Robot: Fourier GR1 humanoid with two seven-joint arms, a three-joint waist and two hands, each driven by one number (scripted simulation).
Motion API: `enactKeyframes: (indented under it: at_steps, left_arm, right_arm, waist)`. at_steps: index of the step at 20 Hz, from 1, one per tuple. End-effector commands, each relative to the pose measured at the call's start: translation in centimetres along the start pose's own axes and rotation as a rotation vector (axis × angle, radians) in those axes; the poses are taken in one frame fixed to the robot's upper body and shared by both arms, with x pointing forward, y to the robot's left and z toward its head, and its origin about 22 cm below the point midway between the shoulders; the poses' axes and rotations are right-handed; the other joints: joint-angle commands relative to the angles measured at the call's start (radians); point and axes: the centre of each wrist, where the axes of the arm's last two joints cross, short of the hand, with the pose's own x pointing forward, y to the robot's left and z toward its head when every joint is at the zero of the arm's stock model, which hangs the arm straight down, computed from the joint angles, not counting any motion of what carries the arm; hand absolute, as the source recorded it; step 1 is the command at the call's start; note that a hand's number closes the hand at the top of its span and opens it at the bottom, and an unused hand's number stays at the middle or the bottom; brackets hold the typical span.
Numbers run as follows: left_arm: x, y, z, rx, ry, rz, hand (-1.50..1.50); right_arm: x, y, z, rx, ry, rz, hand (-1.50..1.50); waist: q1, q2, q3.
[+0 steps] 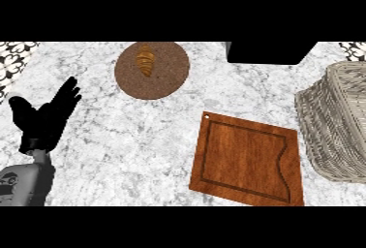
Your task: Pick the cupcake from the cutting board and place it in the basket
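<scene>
The white and grey marbled counter [129,145] fills the head view, with a patterned black and white strip showing at its far left and far right corners. At the right edge stands the woven wicker basket [330,131], pale grey, only partly in view; the part of its inside that shows near the top right holds nothing that can be made out, and the rest of its inside is cut off by the edge. Just left of the basket, apart from it, lies the wooden cutting board [247,160], reddish brown with a groove running round its face and a small hole at its far left corner; it sits turned at an angle to the counter's edges, and its top carries nothing. The cupcake does not show anywhere in this view, neither on the board nor in the visible part of the basket. Farther back and to the left lies a round brown plate [168,80] with 1 croissant [145,61] on its far left part. A black block [270,52] sits at the back edge, right of the plate. At the left edge, the left hand [44,121] rests with fingers spread apart and up, holding nothing, on its grey forearm [27,184].
</scene>
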Motion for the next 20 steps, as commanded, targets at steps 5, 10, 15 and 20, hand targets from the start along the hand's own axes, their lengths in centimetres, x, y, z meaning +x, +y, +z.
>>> enactKeyframes:
  at_steps: [5, 10, 15, 20]
  left_arm:
    - [0.1, 0.9, -0.2, -0.008, 0.006, 0.003, 0.0]
    - [-0.2, -0.1, -0.2, -0.021, 0.009, 0.001, 0.0]
    - [-1.0, 0.5, -0.4, 0.018, 0.033, 0.006, 0.0]
    - [-1.3, 0.3, 1.0, 0.01, 0.023, -0.001, 0.0]
  right_arm:
    - [1.1, -4.0, -6.6, -0.106, 0.067, -0.112, 1.5]
    - [-3.6, -6.4, -12.8, -0.151, 0.112, -0.074, 1.5]
    - [-7.4, -9.1, -17.5, -0.153, 0.115, -0.173, 1.5]
    - [-11.9, -7.4, -18.3, -0.308, 0.296, -0.154, 1.5]
  waist:
    - [0.006, -0.008, 0.002]
    - [0.019, -0.011, 0.006]
    - [-0.016, -0.018, 0.006]
    - [-0.001, -0.018, 0.006]
